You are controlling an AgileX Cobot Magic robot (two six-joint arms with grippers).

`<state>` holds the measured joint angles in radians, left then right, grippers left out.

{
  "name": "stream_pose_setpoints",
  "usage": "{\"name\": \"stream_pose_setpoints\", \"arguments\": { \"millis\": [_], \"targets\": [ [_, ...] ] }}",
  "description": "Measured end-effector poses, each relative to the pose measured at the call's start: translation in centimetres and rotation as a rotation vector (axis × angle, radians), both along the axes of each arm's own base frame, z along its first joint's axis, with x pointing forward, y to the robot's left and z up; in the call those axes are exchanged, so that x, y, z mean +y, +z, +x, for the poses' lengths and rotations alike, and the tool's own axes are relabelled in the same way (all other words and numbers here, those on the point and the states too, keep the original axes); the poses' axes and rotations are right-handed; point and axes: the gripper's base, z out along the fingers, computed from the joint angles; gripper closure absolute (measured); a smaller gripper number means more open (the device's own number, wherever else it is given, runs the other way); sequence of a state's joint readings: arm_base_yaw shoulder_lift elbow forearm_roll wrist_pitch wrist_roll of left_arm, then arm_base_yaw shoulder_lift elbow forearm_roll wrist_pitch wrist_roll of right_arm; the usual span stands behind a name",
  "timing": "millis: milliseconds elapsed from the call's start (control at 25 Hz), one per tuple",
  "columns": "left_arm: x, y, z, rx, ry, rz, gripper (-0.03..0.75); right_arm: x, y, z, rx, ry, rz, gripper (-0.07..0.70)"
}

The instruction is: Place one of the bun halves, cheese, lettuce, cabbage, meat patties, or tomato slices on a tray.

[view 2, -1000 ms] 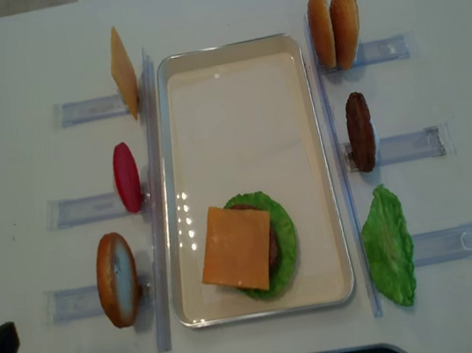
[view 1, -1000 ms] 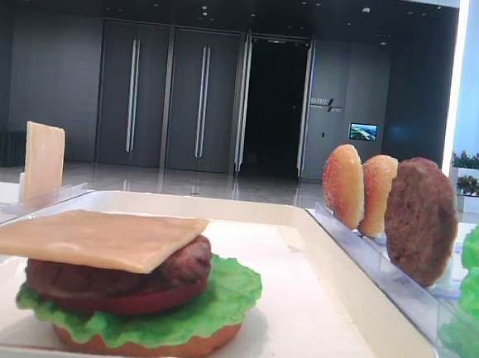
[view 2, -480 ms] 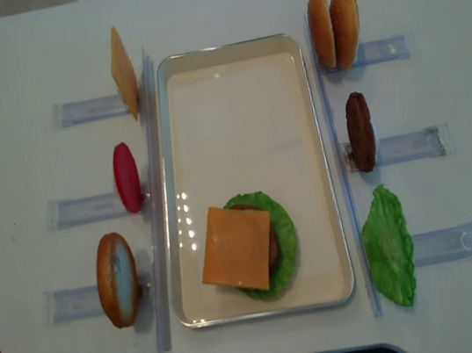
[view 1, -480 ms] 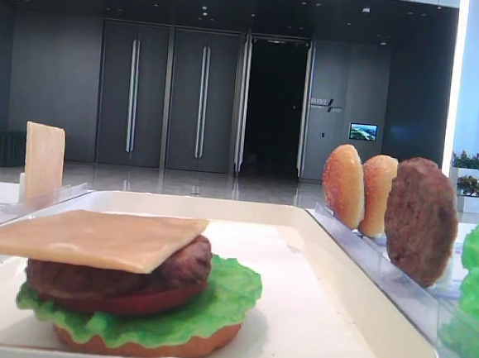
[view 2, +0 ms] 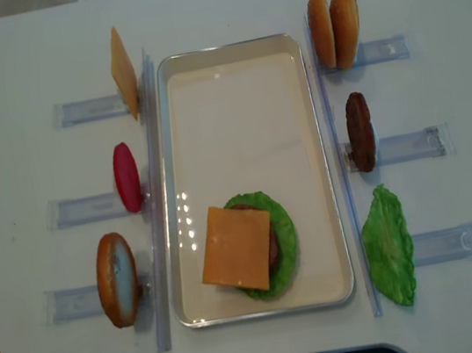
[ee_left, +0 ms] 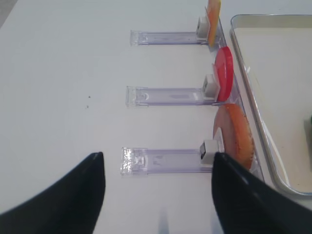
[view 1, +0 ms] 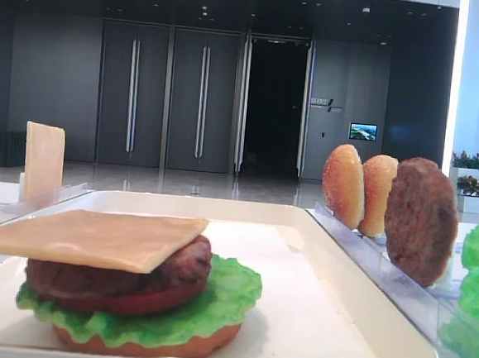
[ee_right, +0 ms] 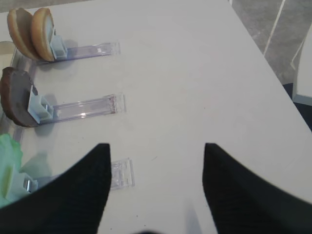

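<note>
Cheese [view 2: 236, 248] lies flat atop the patty, tomato and lettuce stack at the near end of the tray [view 2: 227, 52]; left gripper [ee_left: 158, 195] and right gripper [ee_right: 156, 183] both spread wide, holding nothing.

White table [view 2: 4, 51]. Three clear plastic racks ahead of the jaws of the left gripper [ee_left: 157, 155]: nearest [ee_left: 163, 161] just between the tips, middle [ee_left: 168, 96] farther ahead, far one [ee_left: 168, 37] beyond. Ahead-left of the jaws of the right gripper [ee_right: 156, 145]: three more racks, nearest [ee_right: 122, 174] beside the left jaw, then [ee_right: 83, 107], then [ee_right: 85, 49]. Background: dark double doors [view 1: 167, 99], small lit screen [view 1: 363, 131], potted plants [view 1: 471, 161].
</note>
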<state>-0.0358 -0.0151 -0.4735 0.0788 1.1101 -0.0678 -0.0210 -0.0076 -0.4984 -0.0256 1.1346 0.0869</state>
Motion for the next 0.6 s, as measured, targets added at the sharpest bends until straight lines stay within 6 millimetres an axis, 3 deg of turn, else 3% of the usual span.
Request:
{"name": "stream_pose_setpoints", "arguments": {
  "millis": [600],
  "targets": [
    [0.00,0.00,0.00,0.000,0.000,0.000,0.232,0.00,0.00,0.00,0.000,0.000,0.000,0.206]
  ]
}}
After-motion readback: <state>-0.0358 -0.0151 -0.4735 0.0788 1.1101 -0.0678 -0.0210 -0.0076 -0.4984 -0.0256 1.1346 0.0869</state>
